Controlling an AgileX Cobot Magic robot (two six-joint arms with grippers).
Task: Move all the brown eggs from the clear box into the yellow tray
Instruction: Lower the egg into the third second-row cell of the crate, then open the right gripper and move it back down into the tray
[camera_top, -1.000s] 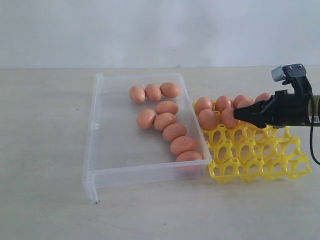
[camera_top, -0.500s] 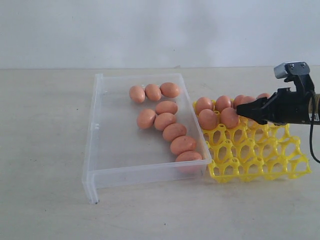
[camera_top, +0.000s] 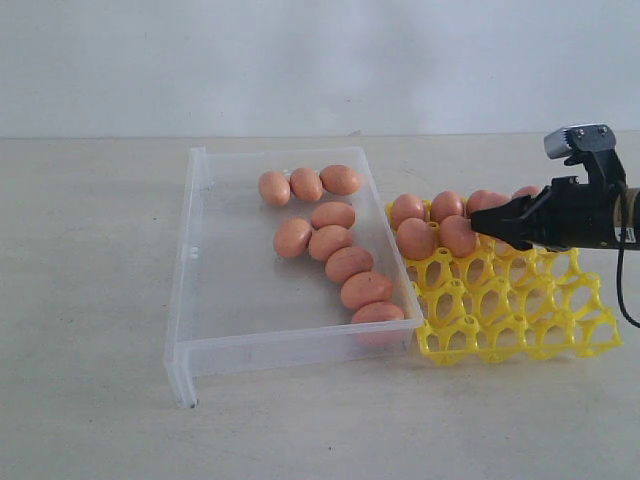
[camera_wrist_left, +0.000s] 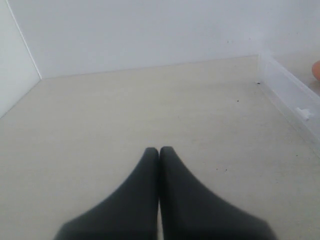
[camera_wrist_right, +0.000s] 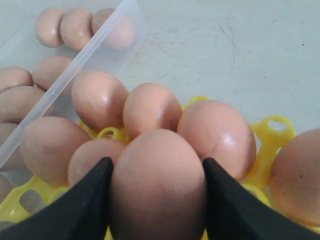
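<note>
Little has changed over the last second: the right gripper (camera_top: 476, 223) sits almost exactly where it was in the exterior view, and everything else lies as before. The pale table (camera_top: 90, 400) carries the clear box (camera_top: 200, 260), with the smaller yellow tray (camera_top: 520, 325) touching its right wall. The right arm reaches in from the right, low over the tray's far half. The right wrist view shows its two dark fingers (camera_wrist_right: 85, 200) pressed against either side of one brown egg (camera_wrist_right: 157, 185), so it is clamped on that egg. Whether the egg rests in a cup or hangs just above it I cannot tell. The left gripper (camera_wrist_left: 159, 150) has its fingertips together with nothing between them. It hovers over bare table, the box wall near it. Nine brown eggs (camera_top: 329, 242) lie in the box: three in a row at the far wall, the rest in a loose line along the right wall. Six more (camera_top: 446, 207) sit in the tray's far cups, around the held one.
</note>
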